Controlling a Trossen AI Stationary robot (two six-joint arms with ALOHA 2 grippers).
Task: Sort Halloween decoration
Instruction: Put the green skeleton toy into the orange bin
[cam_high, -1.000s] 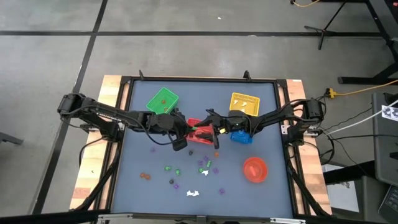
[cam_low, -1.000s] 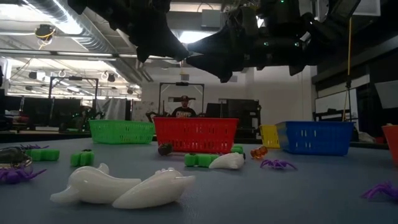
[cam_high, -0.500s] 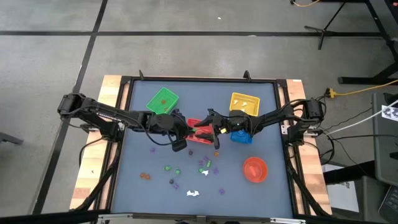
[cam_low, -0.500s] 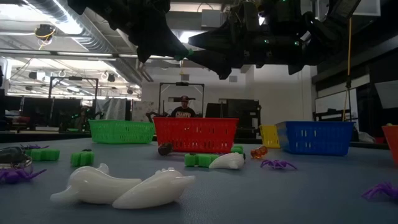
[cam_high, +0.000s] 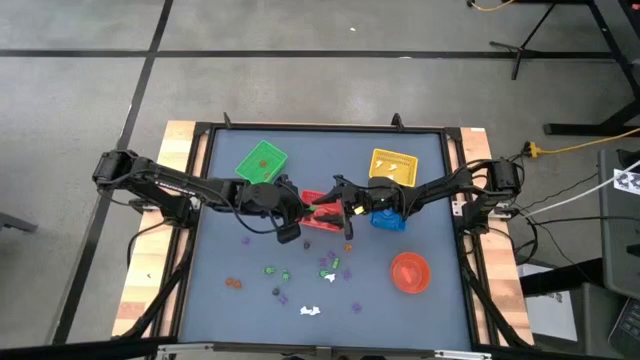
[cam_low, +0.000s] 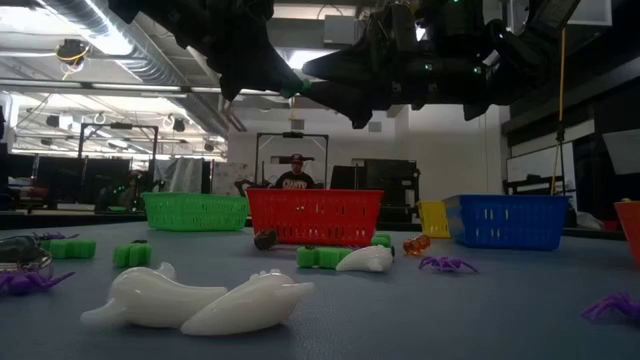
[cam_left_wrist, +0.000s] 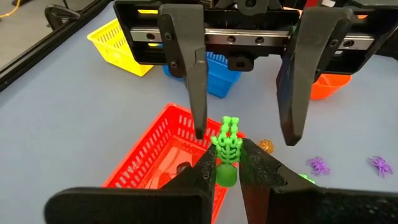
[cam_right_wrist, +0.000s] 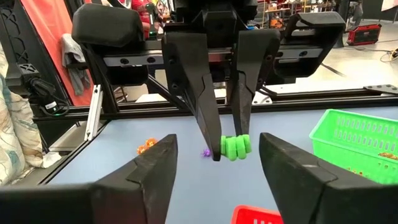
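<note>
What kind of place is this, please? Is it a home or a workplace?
Probably a robotics lab or workshop, not a home. The low view shows exposed ceiling ducts and equipment racks behind the table, and the high view shows a bare concrete floor with cables.

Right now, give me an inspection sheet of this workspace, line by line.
Surface: blue-grey table inside a black frame.
Job's things: small green, purple, orange and white trinkets scattered near the front; green skeleton held above the red basket.
Other containers: green basket, yellow basket, blue basket, round red bowl.
Grippers: left gripper shut on the skeleton; right gripper open, facing it.
Cables: orange cable on the floor.
Surroundings: a person beyond the table.
</note>
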